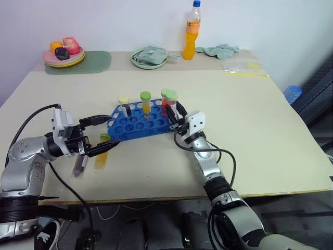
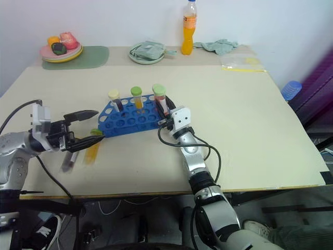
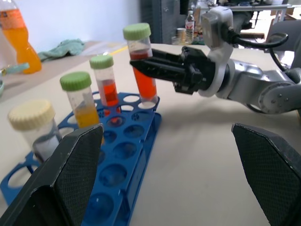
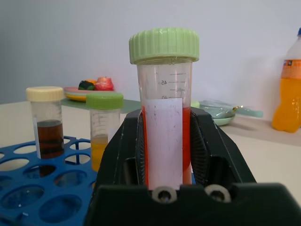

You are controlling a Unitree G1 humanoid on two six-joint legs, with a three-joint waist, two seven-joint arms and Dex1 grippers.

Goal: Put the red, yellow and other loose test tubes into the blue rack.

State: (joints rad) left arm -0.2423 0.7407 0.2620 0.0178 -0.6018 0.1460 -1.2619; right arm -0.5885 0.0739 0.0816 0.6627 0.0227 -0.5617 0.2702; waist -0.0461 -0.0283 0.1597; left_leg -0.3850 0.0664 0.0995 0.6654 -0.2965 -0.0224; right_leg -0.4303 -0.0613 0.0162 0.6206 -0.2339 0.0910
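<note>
The blue rack (image 1: 136, 126) sits mid-table. Three tubes stand in it: a cream-capped dark one (image 1: 124, 103), a green-capped yellow one (image 1: 145, 100) and a green-capped red one (image 3: 107, 80). At the rack's right end my right gripper (image 1: 176, 114) is shut on a taller red-orange tube with a green cap (image 4: 164, 113), held upright with its lower end at a corner hole. Left of the rack my left gripper (image 1: 101, 134) is open and holds nothing. By it on the table lie a yellow tube with a green cap (image 1: 102, 155) and a darker tube (image 1: 79, 165).
Along the far edge stand an orange drink bottle (image 1: 192, 32), a pale green plate (image 1: 139, 63) holding a cloth, a plate (image 1: 65, 63) of toy food on a green mat (image 1: 96, 61), a teal cloth (image 1: 221, 50) and a plastic bag (image 1: 244, 67).
</note>
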